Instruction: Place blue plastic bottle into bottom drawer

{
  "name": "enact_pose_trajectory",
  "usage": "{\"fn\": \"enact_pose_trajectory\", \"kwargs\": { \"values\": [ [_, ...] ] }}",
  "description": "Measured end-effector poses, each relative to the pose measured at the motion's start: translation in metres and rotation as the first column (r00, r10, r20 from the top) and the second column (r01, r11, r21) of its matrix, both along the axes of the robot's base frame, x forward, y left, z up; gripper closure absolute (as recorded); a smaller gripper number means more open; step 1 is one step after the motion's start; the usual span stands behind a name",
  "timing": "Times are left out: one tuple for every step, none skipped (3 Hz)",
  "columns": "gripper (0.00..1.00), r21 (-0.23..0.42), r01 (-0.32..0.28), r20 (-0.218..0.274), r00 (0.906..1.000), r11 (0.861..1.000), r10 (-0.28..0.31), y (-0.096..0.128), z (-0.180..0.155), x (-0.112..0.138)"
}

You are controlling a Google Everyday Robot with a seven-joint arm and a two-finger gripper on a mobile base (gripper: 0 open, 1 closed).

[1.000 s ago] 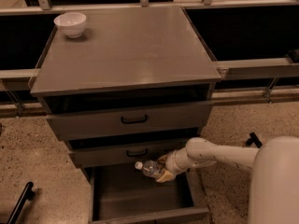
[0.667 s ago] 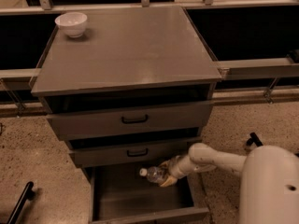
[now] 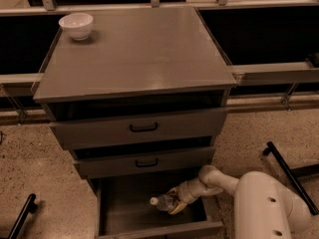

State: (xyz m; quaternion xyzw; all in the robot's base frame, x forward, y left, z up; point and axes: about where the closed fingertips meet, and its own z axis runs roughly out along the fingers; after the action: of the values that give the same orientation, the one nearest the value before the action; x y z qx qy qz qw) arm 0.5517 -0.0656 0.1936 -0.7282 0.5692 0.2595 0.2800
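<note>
Gripper sits low at frame bottom, inside the opening of the bottom drawer, toward its right side. The white arm reaches in from the lower right, bent at a joint just outside the drawer's right wall. The bulky white arm housing fills the bottom-right corner.

Jaws: closed around the bottle, with the yellowish fingers on its right end.

Bottle: held roughly on its side, white cap pointing left. It lies within the drawer's outline, right of centre and nearer the front wall than the back. Cannot tell whether it touches the drawer floor or hangs just above it.

Bottom drawer: pulled out, plain grey interior, front wall along the lower frame edge. No other item is visible inside it.

Cabinet: grey, flat top. The top drawer and middle drawer each carry a black handle at centre. Both stand slightly out, with a dark gap above each.

Bowl: white, upright, on the back-left corner of the cabinet top, well apart from the gripper.

Floor: speckled stone. A black bar lies at lower left, and another bar lies at right, beside the arm housing.
</note>
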Motion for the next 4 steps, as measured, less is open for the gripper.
{"fn": "enact_pose_trajectory", "kwargs": {
  "values": [
    [0.77,0.006,0.0,-0.007,1.0,1.0,0.0,-0.0011,-0.0104,-0.0002],
    [0.46,0.006,0.0,-0.007,1.0,1.0,0.0,-0.0011,-0.0104,-0.0002],
    [0.23,0.006,0.0,-0.007,1.0,1.0,0.0,-0.0011,-0.0104,-0.0002],
    [0.0,0.006,0.0,-0.007,1.0,1.0,0.0,-0.0011,-0.0104,-0.0003]
  ]
}}
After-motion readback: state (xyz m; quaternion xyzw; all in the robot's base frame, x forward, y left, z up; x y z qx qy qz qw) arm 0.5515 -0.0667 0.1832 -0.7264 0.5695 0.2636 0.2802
